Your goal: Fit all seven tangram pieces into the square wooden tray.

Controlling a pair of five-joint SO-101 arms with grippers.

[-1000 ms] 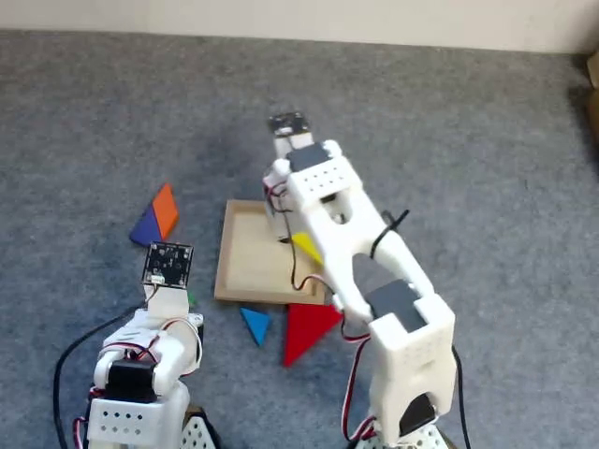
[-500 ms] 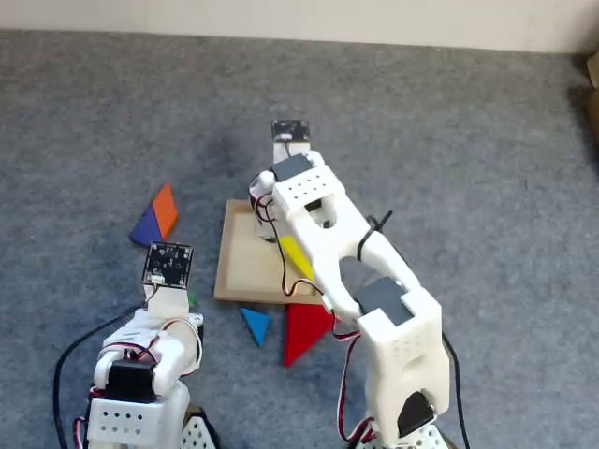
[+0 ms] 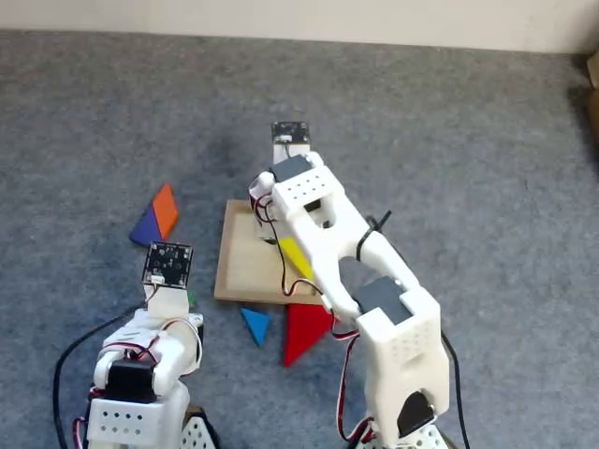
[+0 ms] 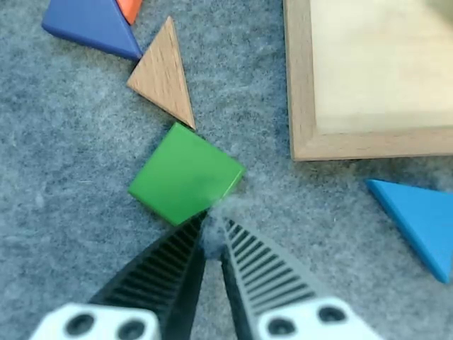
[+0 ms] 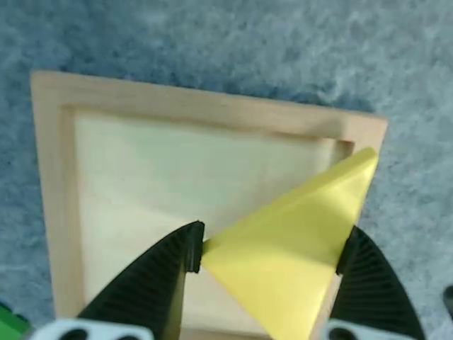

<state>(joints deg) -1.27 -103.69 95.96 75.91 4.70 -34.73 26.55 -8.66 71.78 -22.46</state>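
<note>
Over the square wooden tray (image 5: pixel 53 177), my right fingers (image 5: pixel 270 248) are pinching the yellow triangular piece (image 5: pixel 290 276) by two edges, and one tip pokes past the tray's rim! Down on the grey worktop (image 4: pixel 56 212), my left fingers (image 4: pixel 214 228) sit pressed almost together, gripping nothing, tips just beside the green square block (image 4: pixel 185 183). A plain wooden triangle (image 4: pixel 164 76) touches one corner of that square, and a light blue triangle (image 4: pixel 417 212) lies just outside the tray.

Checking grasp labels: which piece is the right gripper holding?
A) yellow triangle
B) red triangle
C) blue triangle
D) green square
A: in the right wrist view, the right gripper is closed on the yellow triangle, holding it over the wooden tray.
</note>
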